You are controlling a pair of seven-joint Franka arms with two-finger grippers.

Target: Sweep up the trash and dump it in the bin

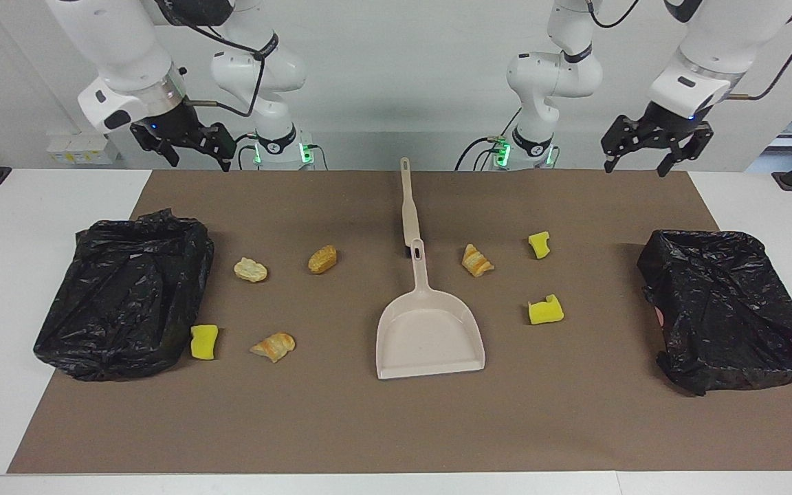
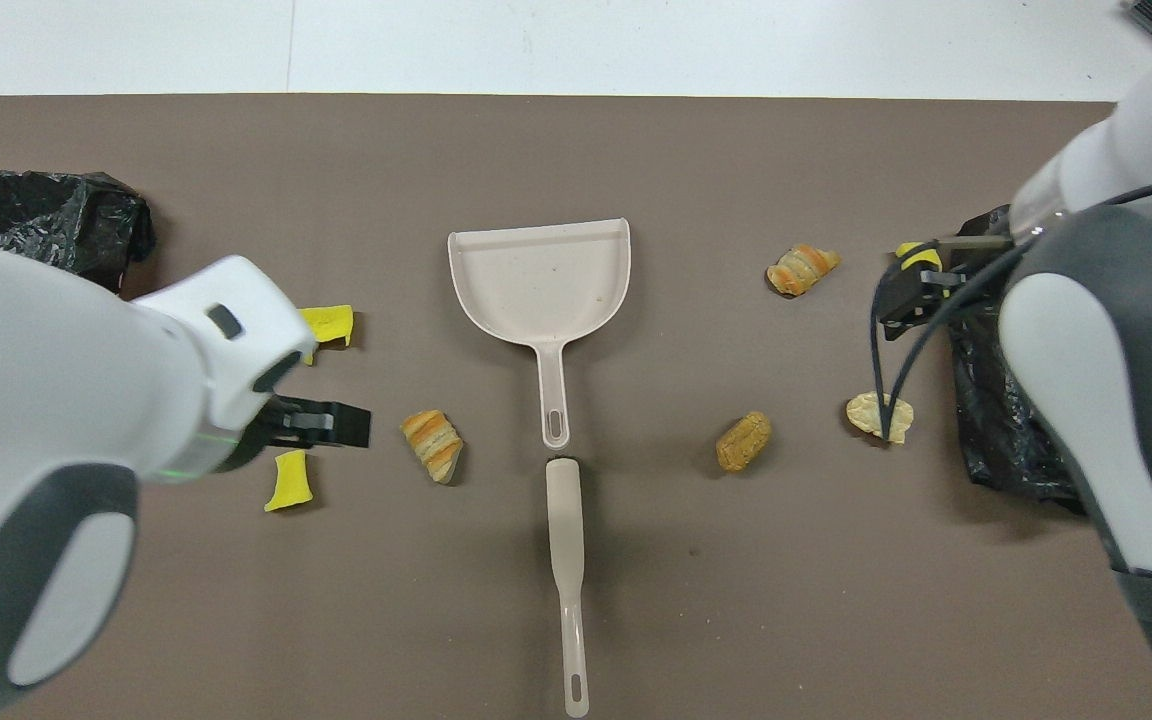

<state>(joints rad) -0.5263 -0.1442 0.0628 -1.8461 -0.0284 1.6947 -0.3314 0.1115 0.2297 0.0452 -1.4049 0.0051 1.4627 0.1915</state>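
Observation:
Several pieces of trash lie scattered on the brown mat: yellow sponge chunks [image 1: 546, 310] [image 1: 539, 244] [image 1: 204, 342] and bread bits [image 1: 477, 260] [image 1: 322, 259] [image 1: 250, 269] [image 1: 273, 345]. The beige dustpan [image 1: 430, 330] lies mid-mat, handle toward the robots, with the beige brush [image 1: 408, 206] in line with it. A black-bagged bin [image 1: 729, 306] [image 1: 124, 295] sits at each end. My left gripper [image 1: 635, 161] [image 2: 321, 425] and right gripper [image 1: 196, 155] [image 2: 911, 295] both hang high above the mat, open and empty, touching nothing.
In the overhead view the raised arms hide parts of both bins and some trash. White table [image 1: 18, 227] borders the mat [image 1: 341, 426] on three sides. Bare mat lies between the dustpan and the edge farthest from the robots.

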